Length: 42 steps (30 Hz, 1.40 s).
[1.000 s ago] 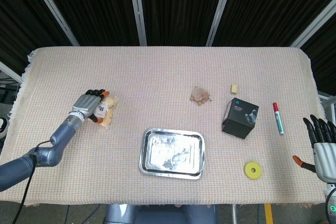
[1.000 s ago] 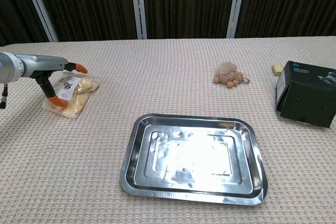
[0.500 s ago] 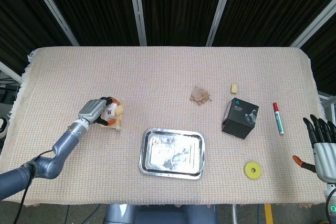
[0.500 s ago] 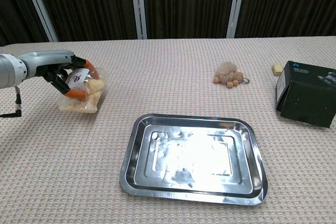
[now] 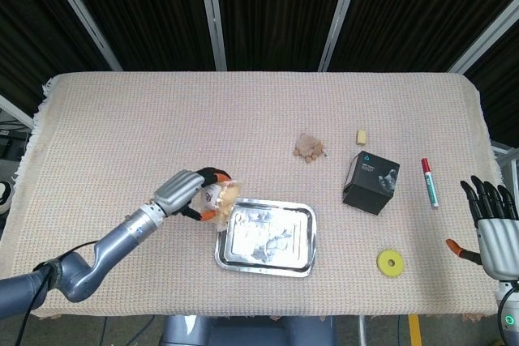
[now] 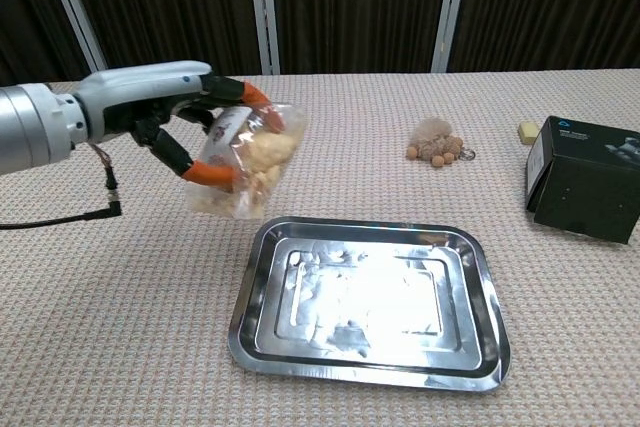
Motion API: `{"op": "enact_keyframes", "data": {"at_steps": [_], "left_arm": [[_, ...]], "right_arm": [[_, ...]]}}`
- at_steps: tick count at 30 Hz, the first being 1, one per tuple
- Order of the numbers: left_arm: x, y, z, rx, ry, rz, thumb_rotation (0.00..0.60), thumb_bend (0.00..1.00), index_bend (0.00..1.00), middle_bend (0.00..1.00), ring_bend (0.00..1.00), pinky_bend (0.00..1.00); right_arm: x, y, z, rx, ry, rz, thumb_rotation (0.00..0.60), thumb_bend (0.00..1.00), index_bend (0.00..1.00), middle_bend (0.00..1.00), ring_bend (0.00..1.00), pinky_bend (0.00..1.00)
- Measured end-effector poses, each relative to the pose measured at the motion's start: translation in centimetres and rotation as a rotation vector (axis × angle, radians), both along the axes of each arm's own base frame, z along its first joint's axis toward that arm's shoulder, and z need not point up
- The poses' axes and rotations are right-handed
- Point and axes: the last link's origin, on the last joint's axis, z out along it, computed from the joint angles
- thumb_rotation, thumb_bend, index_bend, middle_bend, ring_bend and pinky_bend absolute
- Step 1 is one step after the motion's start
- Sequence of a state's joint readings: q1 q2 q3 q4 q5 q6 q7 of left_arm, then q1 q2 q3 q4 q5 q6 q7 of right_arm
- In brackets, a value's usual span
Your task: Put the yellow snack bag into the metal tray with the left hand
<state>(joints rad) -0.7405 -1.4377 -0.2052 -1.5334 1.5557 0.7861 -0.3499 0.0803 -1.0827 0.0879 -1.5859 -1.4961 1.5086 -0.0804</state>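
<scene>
Nearest in the chest view, the metal tray [image 6: 368, 302] lies flat on the tabletop [image 6: 120, 347], lower centre of the frame, and holds nothing. The placing step is therefore not done.

Just beyond the tray's upper-left corner, the left hand [image 6: 185, 112] holds the yellow snack bag [image 6: 247, 159] clear of the tabletop. The fingers [image 6: 255, 99] close over the bag's top while an orange-tipped one pinches it from below. The bag hangs tilted, its lower edge above the cloth just outside the tray rim. In the head view the bag [image 5: 220, 198] appears touching or overlapping the tray's left rim [image 5: 220, 237]; whether it is over the basin cannot be settled from either view.

Judgement: the pick-up is complete and the carry is well on. What remains is a short travel toward the centre of the frame, a lowering, and a release.

The right hand [image 5: 489, 224] sits at the lower right edge of the head view, fingers spread, holding nothing.

Farther back, at right of the frame, stand a black box [image 6: 585, 179], a tan keychain pom-pom [image 6: 436, 140] and a small beige block [image 6: 528, 131], all well apart from the tray.
</scene>
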Motion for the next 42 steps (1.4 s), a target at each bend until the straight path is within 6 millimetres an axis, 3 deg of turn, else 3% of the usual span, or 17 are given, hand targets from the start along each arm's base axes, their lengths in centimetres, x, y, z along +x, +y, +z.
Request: {"op": "enact_keyframes", "data": {"at_steps": [3, 4, 5, 7, 8, 14, 19, 25, 30, 35, 42], "left_arm": [[1.6, -0.8, -1.4, -0.011, 0.012, -0.084, 0.600, 0.46, 0.47, 0.19, 0.17, 0.40], [2.1, -1.0, -1.8, -0.012, 0.016, -0.108, 0.600, 0.36, 0.41, 0.17, 0.14, 0.36], [2.7, -1.4, -2.5, -0.012, 0.022, -0.140, 0.600, 0.27, 0.33, 0.13, 0.11, 0.30], [3.6, -1.8, -3.4, -0.009, 0.034, -0.188, 0.600, 0.04, 0.06, 0.02, 0.01, 0.06], [4.2, -2.0, -4.0, -0.004, 0.046, -0.218, 0.599, 0.00, 0.00, 0.00, 0.00, 0.01], [6.2, -2.8, -6.0, 0.041, 0.091, -0.320, 0.491, 0.00, 0.00, 0.00, 0.00, 0.00], [6.7, -2.6, -5.1, 0.094, 0.064, -0.309, 0.489, 0.00, 0.00, 0.00, 0.00, 0.00], [3.6, -1.0, -1.2, 0.190, 0.133, -0.228, 0.539, 0.08, 0.05, 0.00, 0.00, 0.00], [-1.2, -0.8, 4.1, 0.295, 0.235, -0.084, 0.542, 0.08, 0.12, 0.00, 0.00, 0.00], [-6.3, -3.0, 8.5, 0.409, 0.300, 0.065, 0.542, 0.08, 0.14, 0.00, 0.00, 0.00], [-11.4, -7.8, 12.0, 0.568, 0.345, 0.159, 0.548, 0.08, 0.14, 0.00, 0.00, 0.00]], "right_arm": [[-0.1, 0.2, 0.1, -0.004, -0.001, -0.002, 0.600, 0.00, 0.01, 0.01, 0.00, 0.00], [-0.1, 0.2, 0.1, -0.004, -0.001, -0.005, 0.600, 0.00, 0.01, 0.01, 0.00, 0.00], [-0.1, 0.3, 0.1, -0.004, -0.002, -0.007, 0.600, 0.00, 0.01, 0.01, 0.00, 0.00], [-0.2, 0.3, 0.1, -0.004, -0.002, -0.010, 0.600, 0.00, 0.01, 0.01, 0.00, 0.00], [-0.2, 0.3, 0.1, -0.004, -0.002, -0.010, 0.600, 0.00, 0.01, 0.01, 0.00, 0.00], [-0.2, 0.6, 0.3, -0.013, 0.002, -0.015, 0.600, 0.00, 0.01, 0.01, 0.00, 0.00], [-0.2, 0.7, 0.4, -0.018, 0.003, -0.014, 0.600, 0.00, 0.01, 0.01, 0.00, 0.00], [-0.5, 0.7, 0.4, -0.019, -0.002, -0.020, 0.600, 0.00, 0.01, 0.01, 0.00, 0.00], [-0.6, 0.5, 0.3, -0.014, -0.010, -0.017, 0.600, 0.00, 0.01, 0.01, 0.00, 0.00], [-0.9, 0.2, 0.0, -0.005, -0.014, -0.019, 0.600, 0.00, 0.01, 0.01, 0.00, 0.00], [-0.7, -0.3, -0.1, -0.001, -0.014, -0.008, 0.600, 0.00, 0.01, 0.01, 0.00, 0.00]]}}
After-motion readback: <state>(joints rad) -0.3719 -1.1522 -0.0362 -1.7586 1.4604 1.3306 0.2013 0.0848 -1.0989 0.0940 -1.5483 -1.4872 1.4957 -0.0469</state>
